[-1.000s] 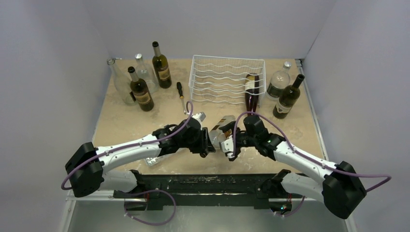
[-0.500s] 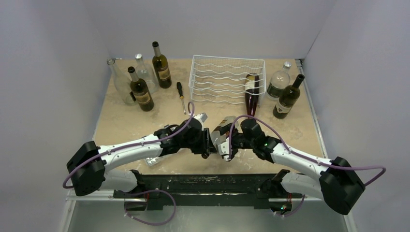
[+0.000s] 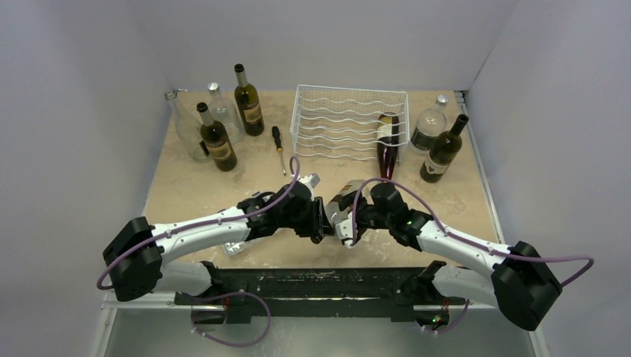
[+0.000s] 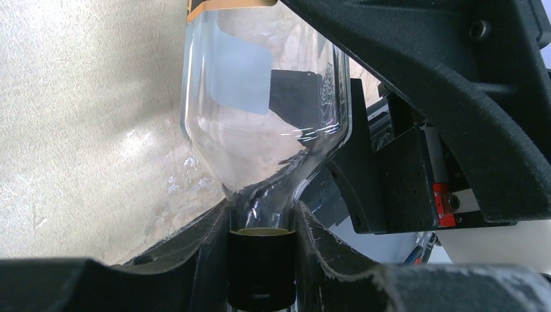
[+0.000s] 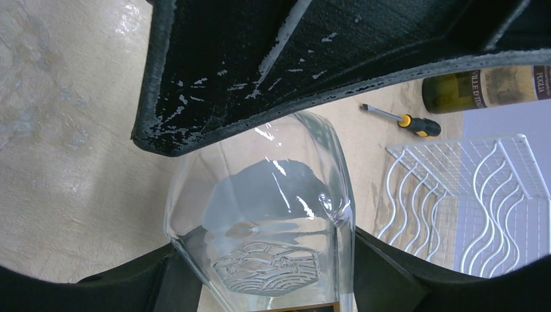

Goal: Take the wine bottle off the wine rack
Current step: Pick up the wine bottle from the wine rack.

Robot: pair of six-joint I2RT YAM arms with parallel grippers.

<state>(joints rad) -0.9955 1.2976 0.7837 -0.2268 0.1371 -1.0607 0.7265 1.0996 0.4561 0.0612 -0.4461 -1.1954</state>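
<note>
The white wire wine rack [image 3: 350, 123] stands at the back middle, with a dark wine bottle [image 3: 386, 143] lying in its right row, neck toward the front. In front of the rack, a clear glass wine bottle [image 3: 343, 198] is held between both grippers above the table. My left gripper [image 3: 321, 217] is shut on its black cap [image 4: 261, 266], below the clear body [image 4: 260, 97]. My right gripper [image 3: 350, 220] is shut on the bottle's wide body [image 5: 266, 221], with a finger on each side. The rack also shows in the right wrist view [image 5: 481, 201].
Several upright bottles stand at the back left [image 3: 217, 137] and two at the right of the rack [image 3: 443, 152]. A screwdriver [image 3: 278, 147] lies left of the rack and also shows in the right wrist view [image 5: 403, 120]. A small metal piece [image 3: 235, 248] lies near the left arm.
Since a second ago my right gripper has shifted a little left toward the left gripper, closing in along the clear bottle. Over the last half second nothing has visibly moved.
</note>
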